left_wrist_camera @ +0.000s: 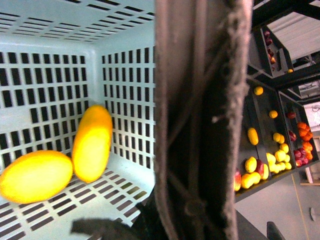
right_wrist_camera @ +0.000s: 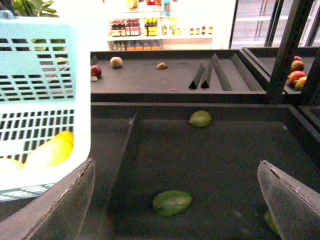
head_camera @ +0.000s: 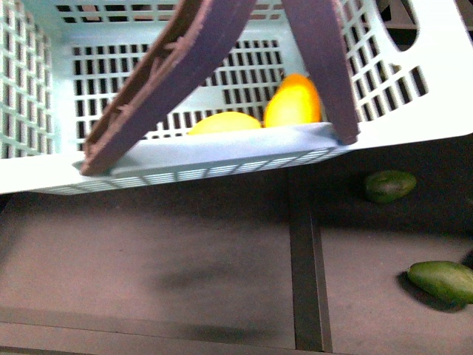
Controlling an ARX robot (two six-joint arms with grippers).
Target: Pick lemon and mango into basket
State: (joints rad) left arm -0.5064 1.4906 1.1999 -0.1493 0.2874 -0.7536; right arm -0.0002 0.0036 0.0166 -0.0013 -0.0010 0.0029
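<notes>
The light teal basket (head_camera: 414, 111) hangs tilted above the dark shelf, filling the top of the front view. My left gripper (left_wrist_camera: 175, 220) is shut on its brown handle (left_wrist_camera: 200, 115). Inside, the plump yellow lemon (head_camera: 222, 122) lies on the slotted floor beside the longer yellow-orange mango (head_camera: 293, 101), which leans against the wall. In the left wrist view the lemon (left_wrist_camera: 35, 176) and the mango (left_wrist_camera: 92, 142) touch each other. My right gripper (right_wrist_camera: 176, 167) is open over the shelf, to the right of the basket (right_wrist_camera: 40, 100), with nothing between its fingers.
Green avocados (head_camera: 389, 185) (head_camera: 443, 279) lie on the dark shelf below and right of the basket. A raised divider (head_camera: 304, 244) splits the shelf. Another avocado (right_wrist_camera: 171, 202) lies under the right gripper. Farther shelves (left_wrist_camera: 270, 150) carry several yellow and red fruits.
</notes>
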